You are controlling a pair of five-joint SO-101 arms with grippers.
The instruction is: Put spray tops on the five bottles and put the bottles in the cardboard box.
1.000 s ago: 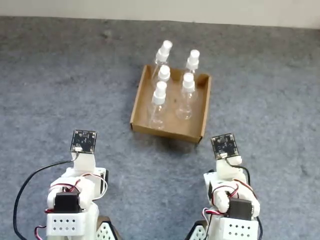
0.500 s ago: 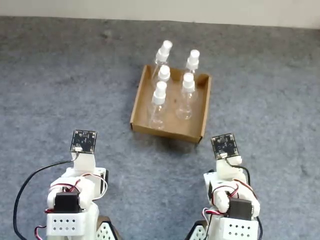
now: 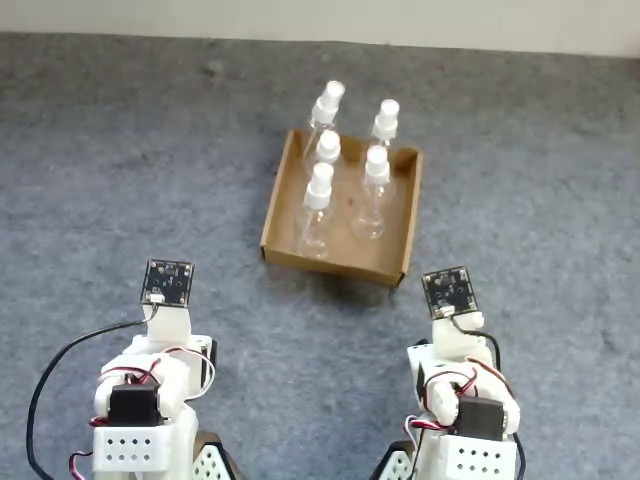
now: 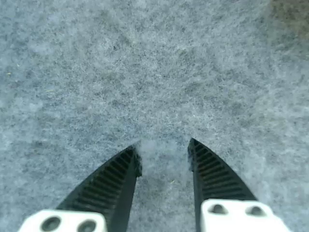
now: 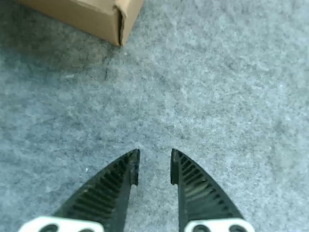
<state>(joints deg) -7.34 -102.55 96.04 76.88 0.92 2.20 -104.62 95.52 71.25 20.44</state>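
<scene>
Looks pretty much done to me: all five bottles (image 3: 366,205) wear their spray tops (image 3: 377,160) and stand upright, bunched close in the cardboard box (image 3: 335,262), though I can't tell if the far two are inside or just behind the rim. Both arms sit folded low over the grey tabletop (image 3: 120,180), well apart from the box. The left gripper (image 4: 164,150) and right gripper (image 5: 154,162) are empty with jaws parted, probably parked because nothing's left to grab.

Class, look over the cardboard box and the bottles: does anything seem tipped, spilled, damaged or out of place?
Nothing stands out. The five bottles stand upright with white spray tops on, and the cardboard box sits flat and undamaged on the grey carpet. No spill shows.
</scene>
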